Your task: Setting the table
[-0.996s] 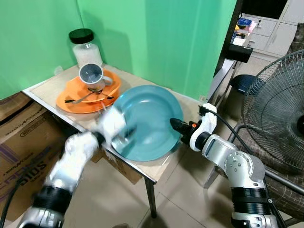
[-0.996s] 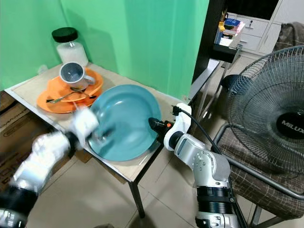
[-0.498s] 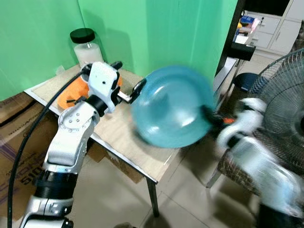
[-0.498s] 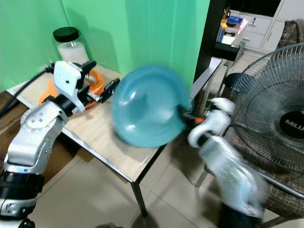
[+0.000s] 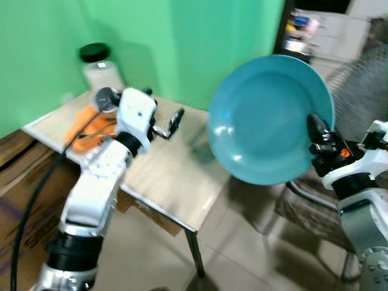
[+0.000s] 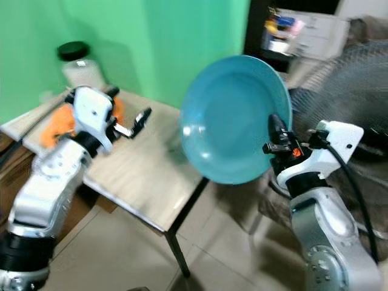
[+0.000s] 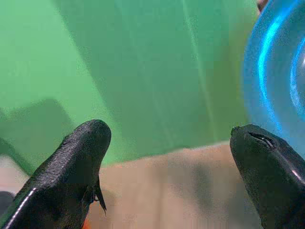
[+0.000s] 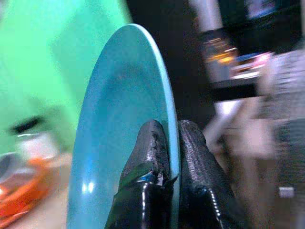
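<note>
A large blue plate hangs tilted almost upright in the air, off the table's right side. My right gripper is shut on its right rim; in the right wrist view its fingers pinch the plate edge. My left gripper stands open and empty above the wooden table, its fingertips wide apart. Behind the left arm lie orange plates with a grey cup on top. The picture is blurred.
A jar with a black lid stands at the table's back left by the green wall. A cardboard box sits on the floor at the left. A fan and chair stand close behind the right arm.
The right gripper has carried the blue plate up and to the right, away from the table. The left arm stays raised over the table with open fingers. The camera has shifted.
</note>
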### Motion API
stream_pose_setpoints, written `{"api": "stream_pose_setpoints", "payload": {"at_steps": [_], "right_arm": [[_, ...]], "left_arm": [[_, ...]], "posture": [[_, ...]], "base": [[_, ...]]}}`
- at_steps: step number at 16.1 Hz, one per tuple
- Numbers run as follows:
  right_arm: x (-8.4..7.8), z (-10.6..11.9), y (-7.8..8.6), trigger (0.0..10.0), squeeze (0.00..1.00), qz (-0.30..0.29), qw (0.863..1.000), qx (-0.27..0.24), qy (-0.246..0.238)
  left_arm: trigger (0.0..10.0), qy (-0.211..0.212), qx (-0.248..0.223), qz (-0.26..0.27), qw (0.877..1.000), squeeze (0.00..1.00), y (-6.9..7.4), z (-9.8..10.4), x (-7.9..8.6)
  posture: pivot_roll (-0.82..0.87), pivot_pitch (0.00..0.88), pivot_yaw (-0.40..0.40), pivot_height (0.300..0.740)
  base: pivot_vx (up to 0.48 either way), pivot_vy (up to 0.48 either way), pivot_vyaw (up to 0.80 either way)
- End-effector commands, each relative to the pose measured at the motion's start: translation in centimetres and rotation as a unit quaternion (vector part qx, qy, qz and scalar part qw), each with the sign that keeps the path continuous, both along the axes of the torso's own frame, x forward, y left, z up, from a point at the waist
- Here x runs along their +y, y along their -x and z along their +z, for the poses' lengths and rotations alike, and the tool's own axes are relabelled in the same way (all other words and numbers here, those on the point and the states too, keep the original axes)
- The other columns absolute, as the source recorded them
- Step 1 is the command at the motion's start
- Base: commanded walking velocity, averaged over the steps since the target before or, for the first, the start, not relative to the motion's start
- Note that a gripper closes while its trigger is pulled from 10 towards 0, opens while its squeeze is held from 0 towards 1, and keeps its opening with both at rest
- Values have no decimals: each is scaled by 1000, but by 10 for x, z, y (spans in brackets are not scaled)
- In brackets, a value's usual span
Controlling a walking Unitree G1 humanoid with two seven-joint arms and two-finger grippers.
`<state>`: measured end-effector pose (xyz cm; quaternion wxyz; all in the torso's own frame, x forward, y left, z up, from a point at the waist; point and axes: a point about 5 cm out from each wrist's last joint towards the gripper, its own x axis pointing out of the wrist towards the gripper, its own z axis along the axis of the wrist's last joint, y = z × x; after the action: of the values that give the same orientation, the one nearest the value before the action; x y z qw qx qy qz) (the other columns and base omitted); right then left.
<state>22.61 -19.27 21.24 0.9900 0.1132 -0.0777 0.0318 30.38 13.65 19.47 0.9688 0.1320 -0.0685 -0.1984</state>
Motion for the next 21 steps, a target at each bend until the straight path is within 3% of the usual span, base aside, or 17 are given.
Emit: {"api": "stream_pose_setpoints", "payload": {"at_steps": [1,5,7,11,15,16,18,19,20,21], "right_arm": [[2,8,4,10000,0,-16,999,-29,19],[6,3,3,10000,0,-55,997,-43,42],[7,1,4,10000,0,-69,996,-50,37],[10,1,3,10000,0,-62,996,-63,12],[14,0,2,10000,0,-42,997,-61,23],[16,-1,1,0,0,-31,997,-60,25],[19,-4,-2,0,0,-13,998,-51,30],[19,-5,-4,1608,0,-11,998,-47,35],[19,-6,-5,1608,0,-10,998,-44,40],[20,-6,-8,10000,0,-8,998,-41,37]], "left_arm": [[10000,-8,12,19,1000,0,0,-9,4],[10000,1,41,24,999,0,7,-30,-1],[10000,-15,40,22,999,0,11,-36,-3],[10000,-14,33,25,999,0,13,-34,-3],[10000,-13,24,35,999,0,15,-32,-3],[10000,-12,24,44,999,0,15,-33,-1],[10000,-8,22,60,998,0,19,-33,4],[10000,-7,21,66,998,0,20,-33,6],[10000,-6,19,71,997,0,21,-32,7],[10000,-7,16,78,997,0,22,-31,9]], "posture": [[-57,0,105,740],[-52,0,105,740],[-46,0,99,740],[-35,0,85,740],[-24,0,58,740],[-19,0,48,740],[0,0,17,740],[2,0,12,740],[9,0,-1,740],[15,0,-12,740]], "base": [[0,0,-800],[0,0,-800],[0,0,-800],[0,0,-800],[0,0,-800],[0,0,-800],[0,0,-800],[0,0,-800],[0,0,-800],[0,0,-800]]}}
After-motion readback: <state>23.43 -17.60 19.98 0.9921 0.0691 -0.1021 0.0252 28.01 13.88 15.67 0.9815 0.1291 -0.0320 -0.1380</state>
